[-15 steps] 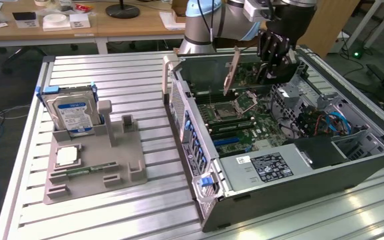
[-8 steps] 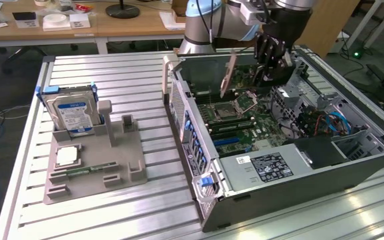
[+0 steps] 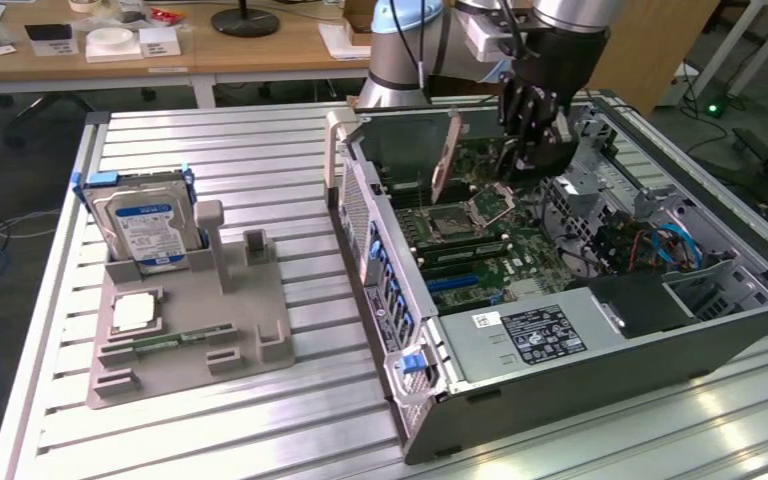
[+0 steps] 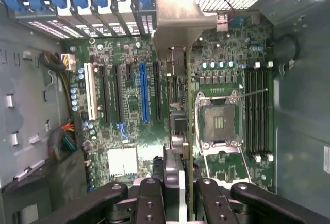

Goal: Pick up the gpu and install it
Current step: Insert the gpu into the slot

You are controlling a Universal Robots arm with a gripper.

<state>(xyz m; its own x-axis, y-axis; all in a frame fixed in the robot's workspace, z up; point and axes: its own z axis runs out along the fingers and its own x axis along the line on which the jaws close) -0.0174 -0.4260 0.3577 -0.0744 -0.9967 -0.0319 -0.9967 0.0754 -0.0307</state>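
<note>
Judging from the exterior view, installing is the step in hand: the pincer [image 3: 528,135] hangs at the upper centre-right of the frame, down inside the open computer case [image 3: 558,410] and over its motherboard [image 3: 491,270]. A power supply [image 3: 531,335] lies in the case toward the lower frame. At the left of the frame, a grey tray [image 3: 224,355] on the bench [image 3: 224,150] holds a hard drive [image 3: 144,225] upright, a processor [image 3: 135,312] and a memory stick [image 3: 171,340]. In the wrist view, the fingers [image 4: 149,198] are clamped on the gpu [image 4: 181,131], seen edge-on between the blue expansion slot [image 4: 144,92] and the CPU socket [image 4: 219,121]. Whether it is seated I cannot tell; this step calls for a square edge and straight pressure.
</note>
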